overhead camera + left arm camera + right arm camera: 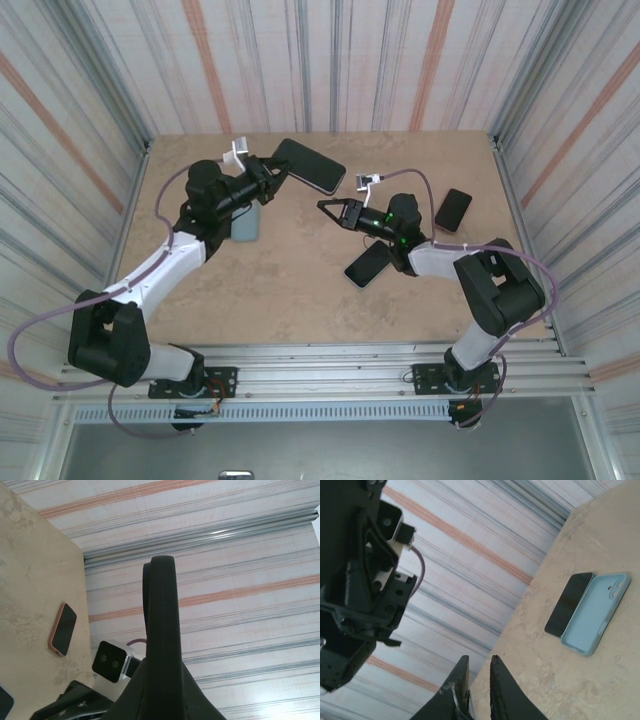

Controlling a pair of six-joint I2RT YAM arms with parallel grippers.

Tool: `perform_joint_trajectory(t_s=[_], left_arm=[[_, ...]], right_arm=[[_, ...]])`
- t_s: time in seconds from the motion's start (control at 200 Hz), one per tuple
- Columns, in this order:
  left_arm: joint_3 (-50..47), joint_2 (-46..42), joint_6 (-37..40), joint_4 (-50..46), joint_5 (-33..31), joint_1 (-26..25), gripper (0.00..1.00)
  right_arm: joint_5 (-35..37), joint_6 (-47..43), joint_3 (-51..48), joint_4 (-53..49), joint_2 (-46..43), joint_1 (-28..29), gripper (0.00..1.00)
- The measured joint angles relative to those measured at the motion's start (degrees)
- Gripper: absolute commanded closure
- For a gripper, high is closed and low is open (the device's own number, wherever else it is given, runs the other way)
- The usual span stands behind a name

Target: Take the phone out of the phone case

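Two grippers, one dark phone [311,165] held aloft near the worktop's [300,300] 12 o'clock.
Left gripper [273,177] is clamped on the phone's near end. Right gripper [327,206], at the phone's 4 o'clock, stands a crack apart and empty. Whether the black case [161,610] fully wraps it cannot be told. The phone is probably stiff, light, glass-faced and slick, so best pinched by its long edges while the softer case rim peels off a corner. Blue case [598,613] lies empty beside a bare phone [568,610]; pink case [62,629] is filled.
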Motion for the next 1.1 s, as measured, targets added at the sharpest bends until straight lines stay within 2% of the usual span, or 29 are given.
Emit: perform_joint_trajectory(t_s=[0.1,0.21,0.381,0.551,0.691,0.947,1.097], left_arm=[[1.46,0.00,3.45,-3.67,1.44,1.11,1.00],[5.22,0.00,10.97,-10.40,3.93,2.71,1.00],[11.76,0.00,25.66,-19.61,10.36,4.79,1.00],[17.86,0.00,43.23,-29.38,16.57,5.07,1.00],[19.54,0.02,55.32,-35.10,21.03,5.07,1.00],[20.52,0.02,75.76,-45.11,27.54,5.07,0.95],[21.57,0.17,84.17,-50.53,31.52,5.07,0.95]], right_arm=[[-2.38,-2.12,-0.81,-0.52,-1.64,-1.81,0.67],[-6.40,-6.93,-0.79,-4.26,-4.52,-4.37,0.56],[-12.31,-24.52,2.62,-22.45,-11.54,-6.36,0.44],[-15.65,-45.57,8.90,-41.88,-15.93,-6.34,0.44],[-17.16,-58.23,12.07,-52.87,-16.44,-6.36,0.44],[-18.62,-73.88,15.15,-67.58,-16.44,-5.79,0.47],[-16.68,-81.40,19.08,-74.73,-15.54,-2.49,0.48]])
